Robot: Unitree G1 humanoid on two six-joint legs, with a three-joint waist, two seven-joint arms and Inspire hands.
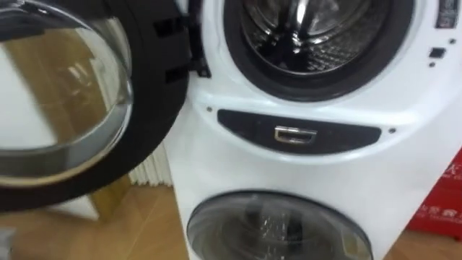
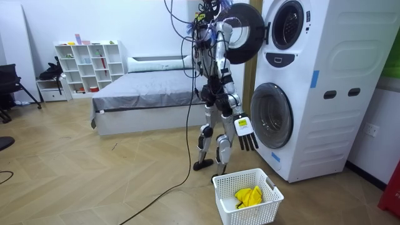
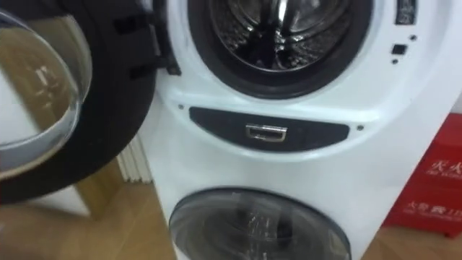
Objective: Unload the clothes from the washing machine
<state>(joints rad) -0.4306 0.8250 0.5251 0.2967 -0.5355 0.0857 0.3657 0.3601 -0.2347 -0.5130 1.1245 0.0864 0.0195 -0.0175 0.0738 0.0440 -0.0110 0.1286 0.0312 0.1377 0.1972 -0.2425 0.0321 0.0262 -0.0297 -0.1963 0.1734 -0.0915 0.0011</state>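
Observation:
The upper washing machine's drum (image 1: 317, 36) stands open in front of me, showing bare metal with no cloth visible inside. Its round door (image 1: 79, 94) is swung wide to my left. In the room view I stand facing the stacked machines (image 2: 294, 81). My right hand (image 2: 244, 134) hangs low beside my leg with straight fingers, holding nothing. My left arm reaches up toward the open door (image 2: 244, 31), where its hand (image 2: 227, 27) is hard to make out. A yellow cloth (image 2: 249, 197) lies in the white basket (image 2: 219, 187) on the floor by my feet.
The lower machine's door (image 1: 278, 227) is closed. A red box (image 1: 440, 202) stands to the right of the machines. A bed (image 2: 150, 100) and a white shelf (image 2: 87, 65) are behind me, with open wooden floor between.

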